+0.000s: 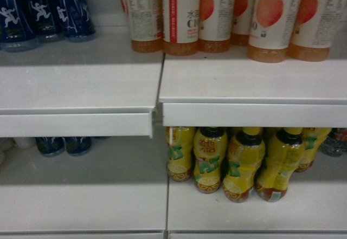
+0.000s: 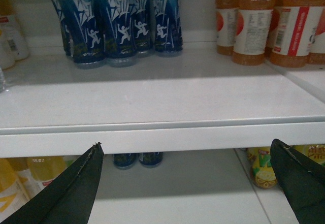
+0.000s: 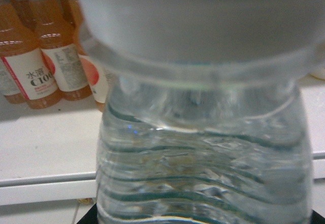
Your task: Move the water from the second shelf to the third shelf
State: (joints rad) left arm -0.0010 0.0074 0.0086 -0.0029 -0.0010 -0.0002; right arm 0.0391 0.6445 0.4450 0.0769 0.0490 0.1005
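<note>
The water [image 3: 203,148], a clear ribbed bottle with a pale cap at the top of the frame, fills the right wrist view. It stands upright between the fingers of my right gripper [image 3: 203,220], which is shut on it; only dark finger corners show at the bottom edge. The label is hidden. Behind the bottle runs a white shelf edge [image 3: 45,183]. My left gripper [image 2: 185,144] is open and holds nothing, its dark fingertips [image 2: 94,153] level with the front lip of a white shelf [image 2: 162,137]. Neither gripper shows in the head view.
Orange drink bottles [image 1: 268,19] and blue bottles [image 1: 38,8] stand on the upper shelf [image 1: 244,82]. Yellow lemon-tea bottles [image 1: 244,163] crowd the lower shelf [image 1: 81,195]. Two more blue bottles [image 1: 64,144] and a clear bottle [image 1: 334,141] at the far right stand there too.
</note>
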